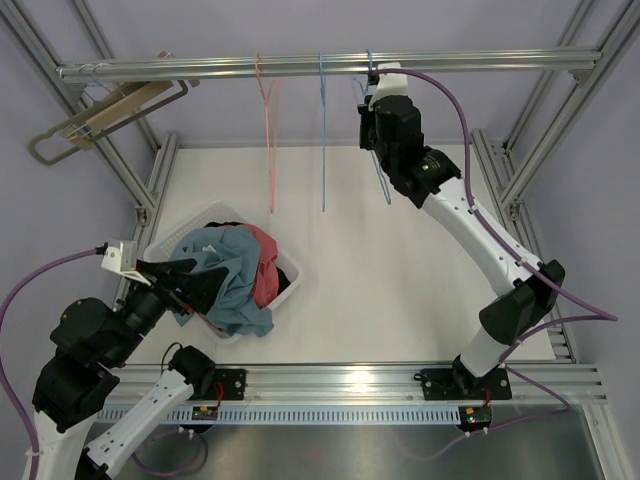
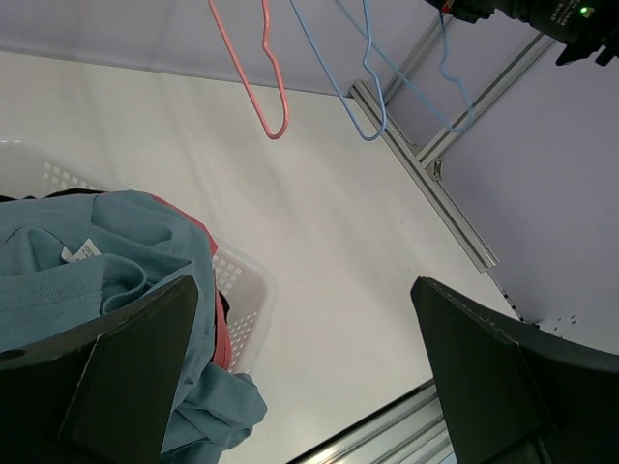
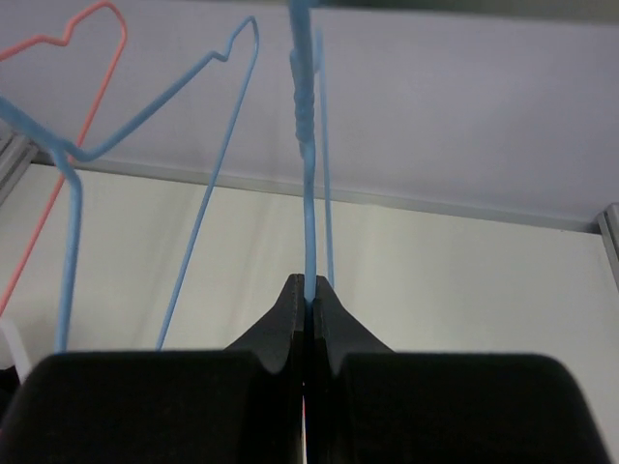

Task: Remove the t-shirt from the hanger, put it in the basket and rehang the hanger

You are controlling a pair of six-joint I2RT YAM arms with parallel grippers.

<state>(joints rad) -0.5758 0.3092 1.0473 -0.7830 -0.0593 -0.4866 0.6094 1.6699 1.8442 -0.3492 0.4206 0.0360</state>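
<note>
pinching blue hanger (image 3: 308, 208): right hand (image 3: 308, 290) | hanger long axis vertical, hanging from rail (image 1: 300, 68) | left hand (image 2: 305, 333) spread

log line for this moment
left gripper open above basket | right gripper shut on blue hanger | that hanger bare | blue t-shirt in basket

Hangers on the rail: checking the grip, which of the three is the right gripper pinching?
The rightmost blue hanger: its wire is clamped in the shut right gripper. The pink hanger and the middle blue hanger hang free.
</note>
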